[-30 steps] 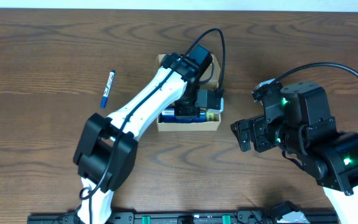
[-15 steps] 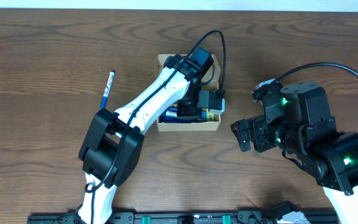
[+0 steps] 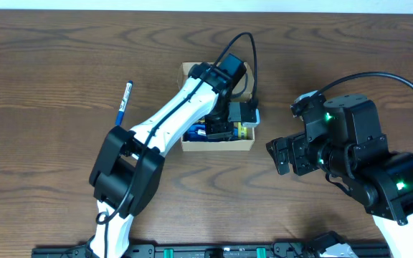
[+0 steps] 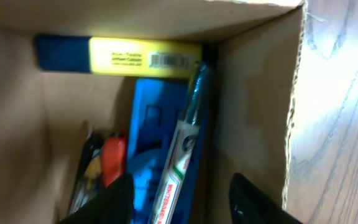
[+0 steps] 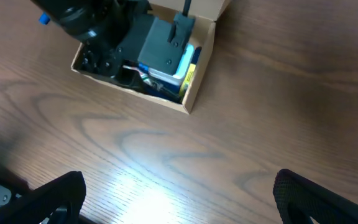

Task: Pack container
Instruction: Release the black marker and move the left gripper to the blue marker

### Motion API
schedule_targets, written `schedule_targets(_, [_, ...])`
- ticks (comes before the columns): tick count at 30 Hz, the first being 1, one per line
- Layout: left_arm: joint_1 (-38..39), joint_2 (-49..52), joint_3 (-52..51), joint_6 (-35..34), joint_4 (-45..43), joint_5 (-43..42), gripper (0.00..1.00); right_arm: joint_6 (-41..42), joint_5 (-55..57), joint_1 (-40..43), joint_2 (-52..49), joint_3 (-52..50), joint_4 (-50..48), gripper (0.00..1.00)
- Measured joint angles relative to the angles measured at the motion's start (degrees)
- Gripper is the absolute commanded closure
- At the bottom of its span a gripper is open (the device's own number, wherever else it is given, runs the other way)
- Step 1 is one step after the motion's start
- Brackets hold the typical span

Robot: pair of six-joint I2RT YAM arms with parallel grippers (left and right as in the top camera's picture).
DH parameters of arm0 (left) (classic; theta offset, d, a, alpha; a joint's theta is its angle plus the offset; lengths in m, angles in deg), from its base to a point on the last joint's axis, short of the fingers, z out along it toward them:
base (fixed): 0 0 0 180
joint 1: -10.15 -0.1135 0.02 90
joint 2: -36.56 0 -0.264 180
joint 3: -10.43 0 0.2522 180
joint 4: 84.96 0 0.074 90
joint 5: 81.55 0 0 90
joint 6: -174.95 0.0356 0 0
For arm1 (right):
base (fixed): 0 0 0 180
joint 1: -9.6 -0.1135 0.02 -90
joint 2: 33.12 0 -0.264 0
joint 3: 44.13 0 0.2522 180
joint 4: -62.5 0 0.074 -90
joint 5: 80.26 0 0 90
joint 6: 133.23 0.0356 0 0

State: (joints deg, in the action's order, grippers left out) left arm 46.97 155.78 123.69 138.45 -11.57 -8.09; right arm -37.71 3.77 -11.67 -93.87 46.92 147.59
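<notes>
The container, a tan cardboard box, sits at mid table with its flap open. My left gripper reaches down into it. In the left wrist view the gripper is open inside the box. A green-and-white whiteboard marker lies between its fingers on a blue item. A yellow-and-blue item lies along the far wall, and a red item is at the left. My right gripper is open and empty over bare table, right of the box.
A loose blue marker lies on the wooden table left of the box. The left arm's black cable arches over the box's right end. The right arm fills the right side of the table.
My left arm has shifted slightly over the box, with its gripper staying inside. The right arm has not moved.
</notes>
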Motion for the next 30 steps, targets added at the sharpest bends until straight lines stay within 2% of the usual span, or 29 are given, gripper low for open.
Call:
schedule_targets(2, [0.0,-1.84,0.02,-2.32,-0.48,1.95,0.44,0.02,0.0,0.0,0.0,0.0,0.0,0.01])
schedule_targets(4, [-0.02,-4.68,0.11,-4.46,-1.62,4.98,0.32,0.0,0.0,0.0,0.0,0.0,0.0,0.01])
schedule_targets(5, [-0.04,-6.62,0.2,-6.19,-2.27,6.93,0.28,0.02,-0.02,0.0,0.0,0.0,0.0,0.01])
schedule_targets(11, [-1.49,-16.09,1.75,-12.59,-3.1,15.63,0.18,0.0,0.0,0.0,0.0,0.0,0.0,0.01])
schedule_targets(13, [-2.93,-18.23,1.88,-14.49,-3.13,17.62,0.05,0.0,0.0,0.0,0.0,0.0,0.0,0.01])
schedule_targets(21, [-15.13,-19.5,1.9,-26.58,0.81,19.5,0.05,0.0,-0.02,0.0,0.0,0.0,0.0,0.01])
schedule_targets(30, [-26.75,-16.72,1.9,-32.85,3.21,13.14,0.05,0.0,-0.02,0.0,0.0,0.0,0.0,0.01])
